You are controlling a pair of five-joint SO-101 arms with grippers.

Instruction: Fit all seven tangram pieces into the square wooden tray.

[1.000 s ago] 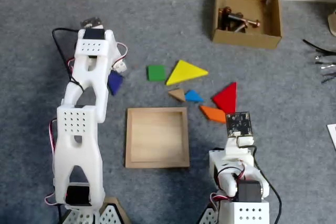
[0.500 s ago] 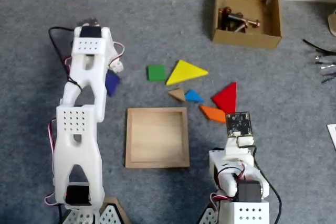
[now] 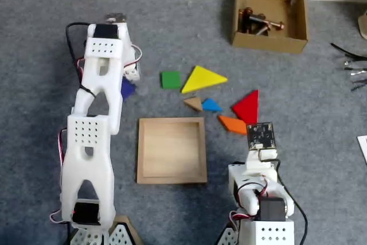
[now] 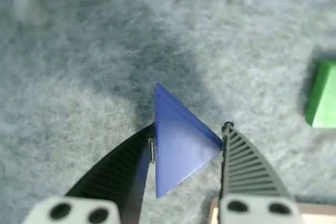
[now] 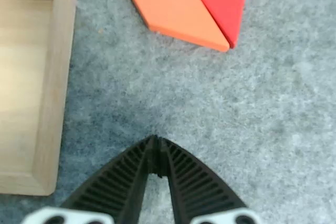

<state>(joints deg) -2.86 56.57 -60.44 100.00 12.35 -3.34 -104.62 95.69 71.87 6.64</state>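
My left gripper (image 4: pixel 188 129) is shut on a dark blue triangle (image 4: pixel 181 142), which is held flat between the fingers above its shadow on the carpet. From above, the dark blue triangle (image 3: pixel 127 88) peeks out beside the left arm, to the left of the green square (image 3: pixel 170 79). The square wooden tray (image 3: pixel 172 121) lies empty in the middle. Behind it and to its right lie a yellow triangle (image 3: pixel 202 78), a small tan triangle (image 3: pixel 194 103), a small light blue triangle (image 3: pixel 211 105), a red triangle (image 3: pixel 248 106) and an orange parallelogram (image 3: pixel 232 124). My right gripper (image 5: pixel 156 140) is shut on nothing, low over the carpet to the right of the tray (image 5: pixel 58 77), in front of the orange parallelogram (image 5: pixel 176 13).
A cardboard box (image 3: pixel 268 37) with metal parts stands at the back right. Black cables (image 3: pixel 350 61) lie at the right edge. Grey carpet covers the table.
The left arm's wrist has swung a little to the right and farther back with the dark blue triangle still in its gripper. The right arm has kept still.
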